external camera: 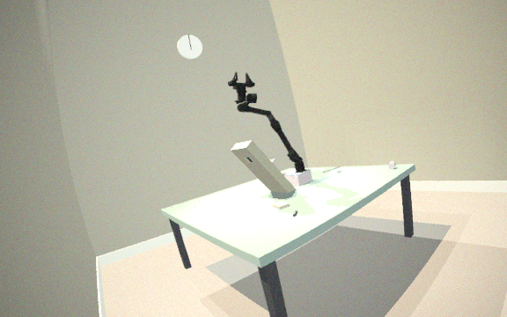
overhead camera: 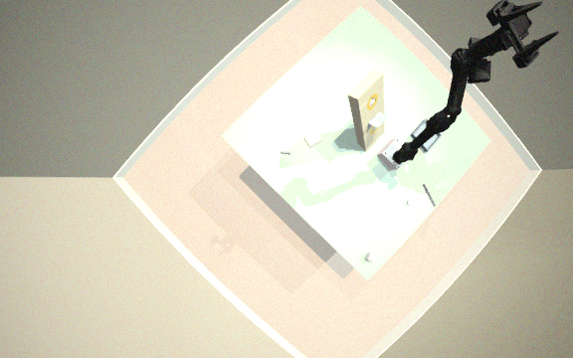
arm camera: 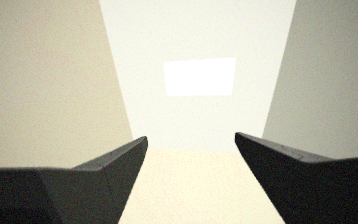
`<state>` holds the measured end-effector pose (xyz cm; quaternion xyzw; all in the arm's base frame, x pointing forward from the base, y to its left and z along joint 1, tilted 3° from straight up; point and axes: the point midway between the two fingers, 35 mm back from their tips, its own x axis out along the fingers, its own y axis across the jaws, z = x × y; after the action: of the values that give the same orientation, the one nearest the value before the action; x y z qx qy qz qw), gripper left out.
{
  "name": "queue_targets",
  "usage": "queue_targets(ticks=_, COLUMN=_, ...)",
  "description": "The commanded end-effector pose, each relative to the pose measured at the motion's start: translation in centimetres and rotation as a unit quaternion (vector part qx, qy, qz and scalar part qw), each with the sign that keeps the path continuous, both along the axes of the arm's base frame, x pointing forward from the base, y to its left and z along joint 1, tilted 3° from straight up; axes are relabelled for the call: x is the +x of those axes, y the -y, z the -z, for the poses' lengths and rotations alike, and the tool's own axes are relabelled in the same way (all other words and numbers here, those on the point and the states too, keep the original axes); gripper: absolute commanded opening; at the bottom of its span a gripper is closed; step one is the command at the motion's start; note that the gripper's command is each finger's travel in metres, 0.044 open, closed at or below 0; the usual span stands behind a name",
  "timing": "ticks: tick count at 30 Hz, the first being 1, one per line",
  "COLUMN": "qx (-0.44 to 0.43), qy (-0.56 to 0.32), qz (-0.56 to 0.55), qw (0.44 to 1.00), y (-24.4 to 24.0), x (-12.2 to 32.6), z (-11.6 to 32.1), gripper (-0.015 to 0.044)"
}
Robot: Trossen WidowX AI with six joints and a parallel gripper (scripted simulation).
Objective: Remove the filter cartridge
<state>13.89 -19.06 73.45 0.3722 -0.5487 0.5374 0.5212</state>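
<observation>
Black gripper [overhead camera: 549,18] [external camera: 241,74] [arm camera: 190,138] raised high above the table [overhead camera: 336,199] [external camera: 218,220], fingers spread wide, nothing between them. The round filter cartridge [overhead camera: 372,101], ringed in yellow, sits in the upper part of the tilted beige service panel [overhead camera: 375,113] [external camera: 264,169]; its face points toward the arm's side, its long axis apparently running into the panel. Slot direction is too small to tell.

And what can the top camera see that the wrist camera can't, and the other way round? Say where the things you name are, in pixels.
Only the top: the table [overhead camera: 326,209], the tan panel [overhead camera: 357,124] with its yellow ring [overhead camera: 368,101], and the tray [overhead camera: 434,141].
Only the wrist: a bright white rectangle [arm camera: 200,77] up above.
Both: the robot's black jaws [overhead camera: 550,19], wide open, and the room's walls [overhead camera: 68,75] [arm camera: 40,75].
</observation>
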Motion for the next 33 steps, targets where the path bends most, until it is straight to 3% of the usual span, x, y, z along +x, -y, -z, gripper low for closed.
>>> queue_targets(ticks=1, qx=0.004, qy=-0.002, qz=0.004, qw=1.000, y=0.0, x=0.1, z=0.0, gripper=0.0374)
queue_targets(ticks=11, qx=0.165, qy=-0.160, qz=0.261, qw=0.937, y=1.5, x=6.8, z=0.2, gripper=0.0112)
queue_targets(ticks=16, qx=0.179, qy=-0.273, qz=0.391, qw=0.860, y=1.4, x=10.3, z=2.7, gripper=0.0112)
queue_targets(ticks=21, qx=0.136, qy=-0.384, qz=0.505, qw=0.761, y=0.6, x=13.5, z=6.7, gripper=0.0112)
queue_targets(ticks=27, qx=0.015, qy=-0.491, qz=0.608, qw=0.623, y=-1.5, x=16.3, z=13.2, gripper=0.0112)
queue_targets(ticks=33, qx=-0.164, qy=-0.546, qz=0.666, qw=0.481, y=-4.5, x=17.6, z=21.0, gripper=0.0112)
